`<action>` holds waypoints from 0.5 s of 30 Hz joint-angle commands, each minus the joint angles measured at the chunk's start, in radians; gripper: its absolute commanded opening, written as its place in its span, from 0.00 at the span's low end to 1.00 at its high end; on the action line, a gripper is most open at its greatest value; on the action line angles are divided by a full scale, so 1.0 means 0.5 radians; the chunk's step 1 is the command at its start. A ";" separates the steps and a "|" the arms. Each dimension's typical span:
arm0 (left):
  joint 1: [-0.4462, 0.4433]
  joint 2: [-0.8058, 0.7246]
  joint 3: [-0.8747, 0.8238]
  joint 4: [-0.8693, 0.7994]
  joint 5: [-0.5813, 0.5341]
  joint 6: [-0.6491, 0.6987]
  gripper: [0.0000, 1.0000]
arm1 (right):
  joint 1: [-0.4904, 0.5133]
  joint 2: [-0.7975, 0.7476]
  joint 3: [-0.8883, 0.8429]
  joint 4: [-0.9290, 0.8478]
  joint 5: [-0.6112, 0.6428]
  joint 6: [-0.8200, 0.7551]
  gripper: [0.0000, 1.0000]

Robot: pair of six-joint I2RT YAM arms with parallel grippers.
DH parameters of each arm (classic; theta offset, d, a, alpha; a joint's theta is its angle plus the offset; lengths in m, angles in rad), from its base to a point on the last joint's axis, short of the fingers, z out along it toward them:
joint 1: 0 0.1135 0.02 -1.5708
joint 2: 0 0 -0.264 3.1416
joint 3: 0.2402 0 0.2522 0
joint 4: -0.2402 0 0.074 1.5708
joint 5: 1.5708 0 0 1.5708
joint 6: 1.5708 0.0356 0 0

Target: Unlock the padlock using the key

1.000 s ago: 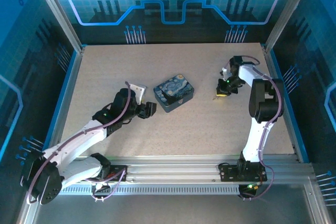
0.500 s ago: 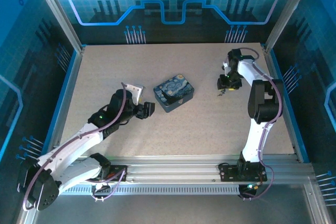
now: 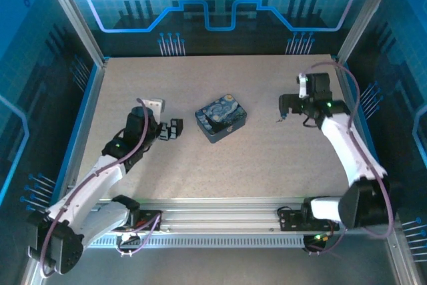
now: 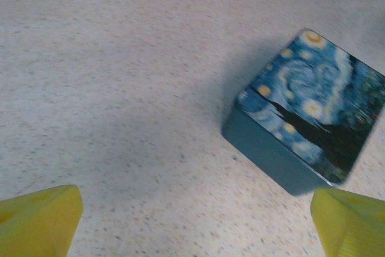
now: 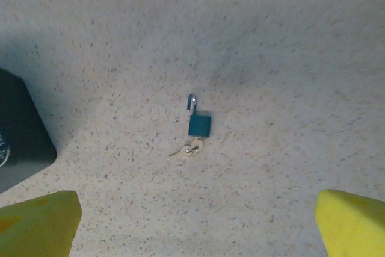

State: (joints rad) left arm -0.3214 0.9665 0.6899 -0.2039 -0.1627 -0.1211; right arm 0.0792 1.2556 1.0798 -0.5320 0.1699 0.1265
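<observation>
Padlock (image 5: 199, 125) lies on table (image 5: 289, 58), key (image 5: 187, 150) touching its base, well right of box (image 4: 307, 130). Right hand (image 5: 195, 224) hovers above it, spread wide, empty. Left hand (image 4: 195, 221) spread wide too, facing box.

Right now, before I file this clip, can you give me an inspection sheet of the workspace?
Surface: speckled beige table, no spills seen.
Job's things: padlock, teal body, lying flat on the table; its shackle looks swung open; key sticks out of its bottom end.
Clutter: painted box, closed, mid-table; nothing else seen.
Grippers: left gripper open, empty, facing the box; right gripper open, above the padlock and apart from it.
Cables: purple cables run along both arms, not snagged on anything.
Surroundings: blue printed walls, metal frame.
</observation>
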 commanded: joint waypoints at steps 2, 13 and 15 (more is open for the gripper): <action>0.145 0.083 -0.067 0.248 -0.071 0.015 0.99 | 0.021 -0.329 -0.469 0.620 0.113 -0.070 1.00; 0.324 0.273 -0.603 1.076 -0.317 0.216 0.99 | 0.044 -0.547 -1.423 1.772 0.047 -0.032 1.00; 0.324 0.291 -0.770 1.380 -0.353 0.297 0.99 | 0.053 -0.461 -1.501 1.979 0.059 -0.029 1.00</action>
State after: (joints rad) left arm -0.1665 1.0988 0.3813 0.2432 -0.2932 -0.0544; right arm 0.0910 0.9897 0.3637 0.2173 0.2024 0.1078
